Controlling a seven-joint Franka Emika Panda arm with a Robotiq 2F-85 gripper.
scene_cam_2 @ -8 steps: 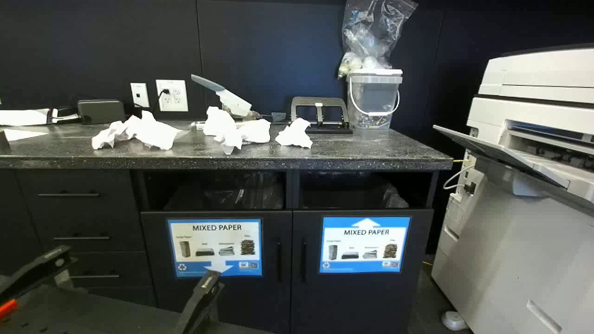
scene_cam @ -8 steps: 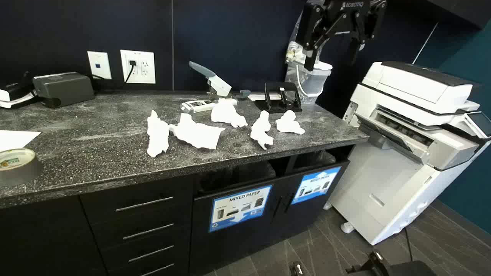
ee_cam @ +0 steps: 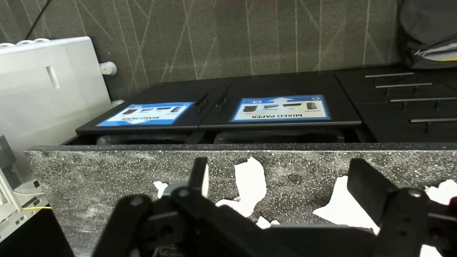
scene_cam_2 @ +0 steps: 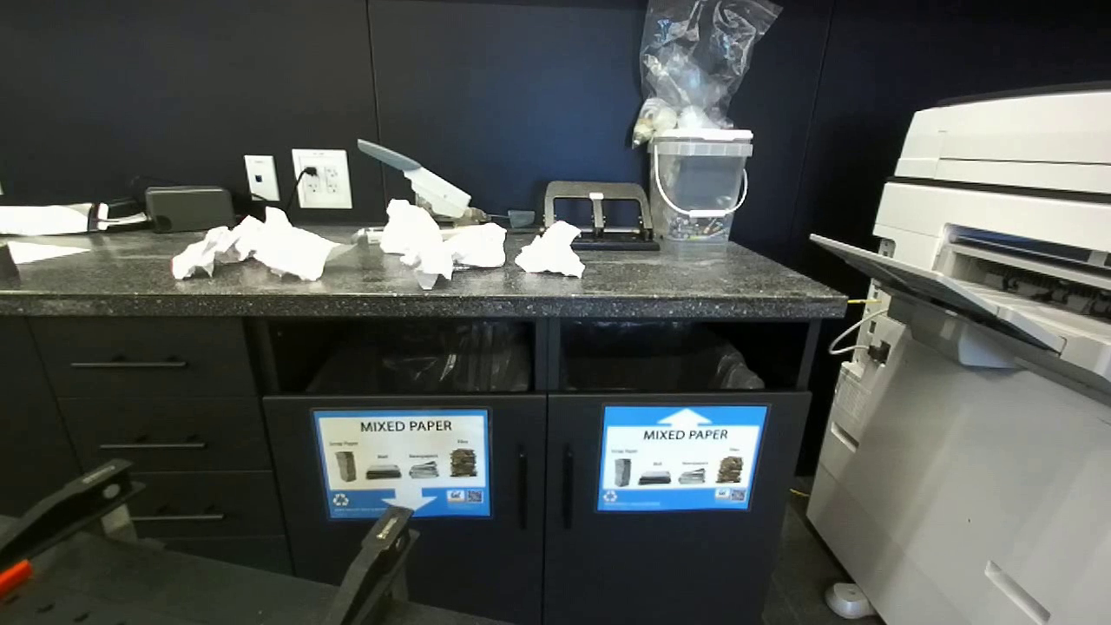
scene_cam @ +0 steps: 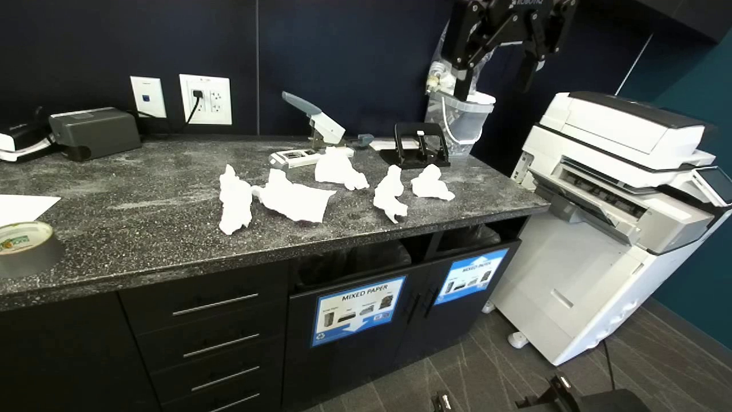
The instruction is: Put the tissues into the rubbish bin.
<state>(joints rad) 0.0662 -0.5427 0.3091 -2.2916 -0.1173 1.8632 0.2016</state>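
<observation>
Several crumpled white tissues lie on the speckled counter: in an exterior view a left one [scene_cam: 235, 201], a wide one [scene_cam: 297, 199], a back one [scene_cam: 338, 170], and two to the right [scene_cam: 390, 194] [scene_cam: 432, 184]. They also show in an exterior view [scene_cam_2: 282, 247]. My gripper [scene_cam: 493, 86] is open and empty, high above the counter's right part, in front of the clear bucket. In the wrist view, tissues [ee_cam: 251, 185] show below and between the open fingers [ee_cam: 281, 176]. Lined rubbish bins [scene_cam_2: 503, 365] [scene_cam_2: 738, 375] stand under the counter, behind the "MIXED PAPER" doors; their insides are dark.
A stapler [scene_cam: 326, 129], a black hole punch [scene_cam: 422, 143] and a clear bucket [scene_cam_2: 701, 174] stand at the counter's back. A tape roll [scene_cam: 26, 249] and papers lie left. The counter edge [scene_cam_2: 434, 305] overhangs the bin openings. A white printer [scene_cam: 606, 240] stands right.
My gripper has hardly moved and stays open. The tissues have not moved.
</observation>
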